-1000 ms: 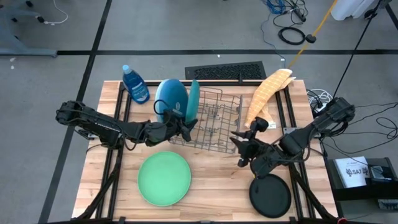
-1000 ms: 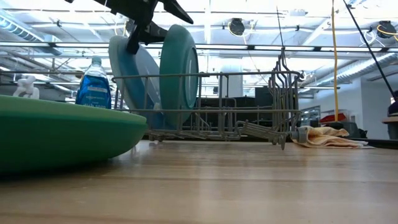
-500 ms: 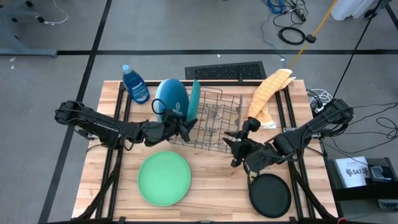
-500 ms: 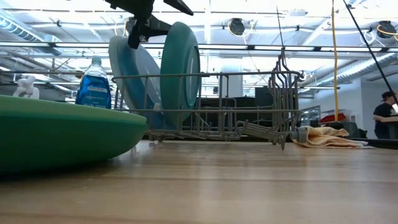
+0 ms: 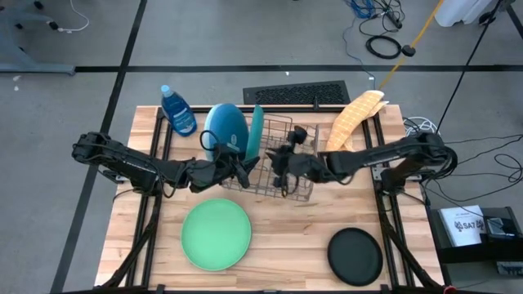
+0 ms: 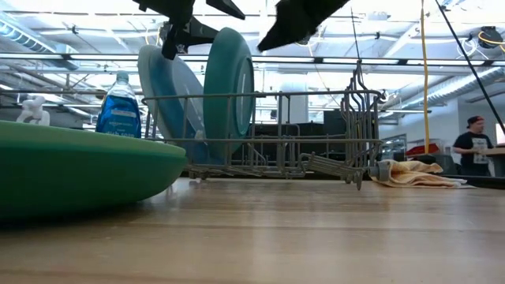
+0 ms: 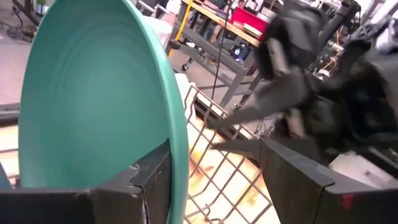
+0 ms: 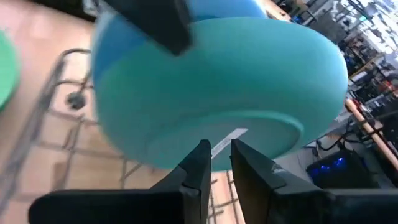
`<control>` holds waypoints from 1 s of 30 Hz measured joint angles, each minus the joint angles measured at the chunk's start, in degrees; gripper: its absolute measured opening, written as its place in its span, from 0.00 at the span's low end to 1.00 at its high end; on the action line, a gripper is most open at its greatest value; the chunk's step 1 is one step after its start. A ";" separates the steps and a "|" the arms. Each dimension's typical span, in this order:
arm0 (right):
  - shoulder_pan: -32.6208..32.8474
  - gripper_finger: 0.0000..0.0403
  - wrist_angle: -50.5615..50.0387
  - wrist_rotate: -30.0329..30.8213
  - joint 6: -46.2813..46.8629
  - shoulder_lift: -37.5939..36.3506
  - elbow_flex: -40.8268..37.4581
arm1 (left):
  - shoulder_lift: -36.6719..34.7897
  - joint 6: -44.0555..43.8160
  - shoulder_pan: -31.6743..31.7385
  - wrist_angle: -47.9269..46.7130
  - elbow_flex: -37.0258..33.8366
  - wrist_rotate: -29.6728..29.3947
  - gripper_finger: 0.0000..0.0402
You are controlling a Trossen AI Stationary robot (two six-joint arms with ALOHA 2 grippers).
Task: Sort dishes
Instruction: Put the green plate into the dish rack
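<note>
Wooden bench (image 5: 278, 237) carrying a grey wire rack (image 5: 282, 159); teal plate (image 5: 255, 135) and blue plate (image 5: 226, 131) stand upright inside. Left pincer (image 5: 245, 169) open beside the teal plate; right pincer (image 5: 278, 163) nearly closed, empty, above the rack. Green plate (image 5: 215, 234) and black plate (image 5: 355, 256) lie flat.

Bright, even overhead light with soft shadows — right wrist view smeared by blur.

A green plate (image 6: 71, 170) fills the left foreground on the wooden surface (image 6: 316, 237). Behind it, a wire rack (image 6: 268, 134) holds a teal plate (image 6: 229, 87) and a blue plate (image 6: 162, 91) upright. Soap bottle (image 6: 119, 106) far left.
</note>
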 joint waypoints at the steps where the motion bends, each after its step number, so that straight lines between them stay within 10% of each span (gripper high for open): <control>1: -0.90 0.14 1.67 -0.70 -0.74 0.69 0.00 | 0.00 0.23 0.02 -0.02 0.00 0.00 0.55; 30: -6.75 0.14 19.59 -6.51 -11.70 2.83 0.02 | -2.97 6.73 0.02 -1.30 0.02 1.89 0.55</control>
